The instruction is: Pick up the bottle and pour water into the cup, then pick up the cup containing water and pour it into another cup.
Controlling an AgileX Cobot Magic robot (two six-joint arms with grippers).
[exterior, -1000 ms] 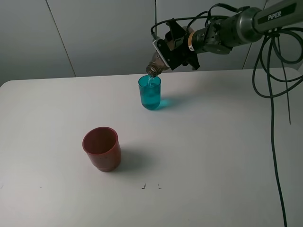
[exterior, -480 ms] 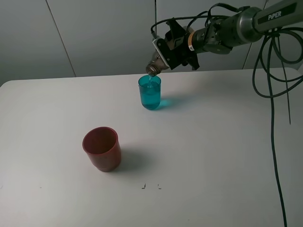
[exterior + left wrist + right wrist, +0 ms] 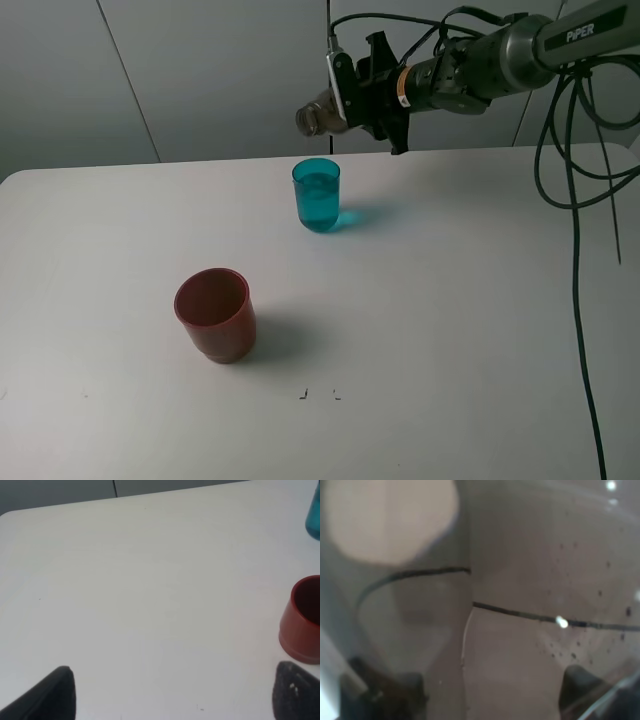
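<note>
Only up high: neck of bottle [image 3: 318,116].

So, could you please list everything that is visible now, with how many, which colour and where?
bottle: one, smoky grey-brown, no cap, held almost level in the air above the blue cup
blue cup: one, clear teal-blue, upright at the far middle of the table, water inside
red cup: one, red-brown, upright, nearer the front and to the left, apart from the blue cup
table: one, white
cables: several, black, hanging on the right
right gripper: one, black, shut on the bottle
left gripper: one, black, open, low over the table beside the red cup
</note>
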